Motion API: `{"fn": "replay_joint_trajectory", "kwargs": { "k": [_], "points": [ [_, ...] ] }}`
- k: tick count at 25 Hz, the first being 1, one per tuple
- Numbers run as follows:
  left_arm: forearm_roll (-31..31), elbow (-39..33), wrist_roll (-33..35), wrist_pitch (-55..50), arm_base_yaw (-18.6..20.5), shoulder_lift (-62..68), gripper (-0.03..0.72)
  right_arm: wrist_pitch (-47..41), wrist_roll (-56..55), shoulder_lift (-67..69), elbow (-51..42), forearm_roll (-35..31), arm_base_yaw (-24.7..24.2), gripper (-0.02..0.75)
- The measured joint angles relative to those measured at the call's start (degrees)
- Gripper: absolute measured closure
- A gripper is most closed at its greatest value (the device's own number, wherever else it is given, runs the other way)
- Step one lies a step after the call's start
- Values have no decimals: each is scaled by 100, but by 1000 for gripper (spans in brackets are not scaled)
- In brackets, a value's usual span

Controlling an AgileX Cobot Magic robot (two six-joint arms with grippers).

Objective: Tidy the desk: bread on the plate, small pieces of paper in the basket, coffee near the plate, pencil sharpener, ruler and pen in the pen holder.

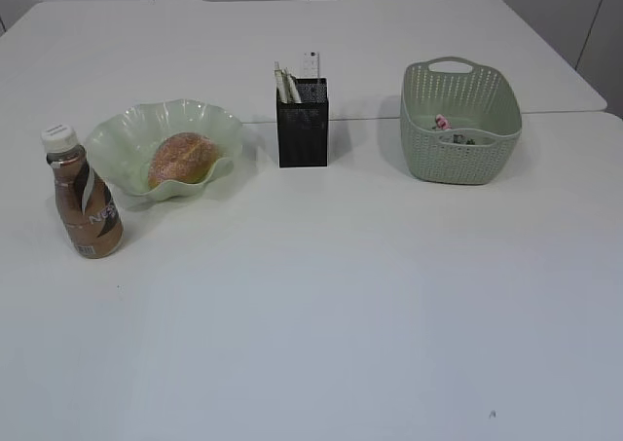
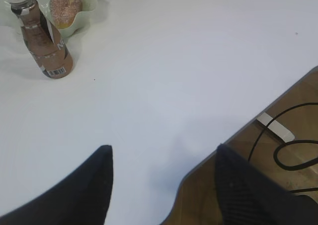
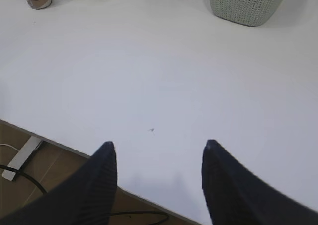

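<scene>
The golden-brown bread [image 1: 182, 159] lies in the wavy pale green plate [image 1: 122, 134] at the left. Just left of the plate stands the brown coffee bottle [image 1: 85, 202] with its white cap. The black mesh pen holder [image 1: 303, 122] stands mid-desk with a clear ruler [image 1: 284, 84] and other items sticking out; pen and pencil sharpener cannot be told apart. The sage-green basket [image 1: 459, 120] on the right holds small pieces of paper [image 1: 443, 123]. My left gripper [image 2: 162, 153] is open and empty over the desk's front edge. My right gripper [image 3: 158, 148] is open and empty there too. Neither arm shows in the exterior view.
The white desk [image 1: 321, 305] stretches wide in front of the objects. A seam runs across it behind the pen holder. Below the front edge lie black cables [image 2: 293, 150] and a white power strip [image 3: 19, 158] on the floor.
</scene>
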State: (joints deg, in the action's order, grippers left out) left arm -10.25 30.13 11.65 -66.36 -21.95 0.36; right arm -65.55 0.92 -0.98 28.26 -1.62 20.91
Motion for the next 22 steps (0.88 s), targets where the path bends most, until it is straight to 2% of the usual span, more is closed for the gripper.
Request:
{"fn": "replay_joint_trajectory", "kwargs": {
  "k": [22],
  "points": [
    [0,-81,0,171,0,0,287,0,-36,0,-5,23,0,300]
  ]
}}
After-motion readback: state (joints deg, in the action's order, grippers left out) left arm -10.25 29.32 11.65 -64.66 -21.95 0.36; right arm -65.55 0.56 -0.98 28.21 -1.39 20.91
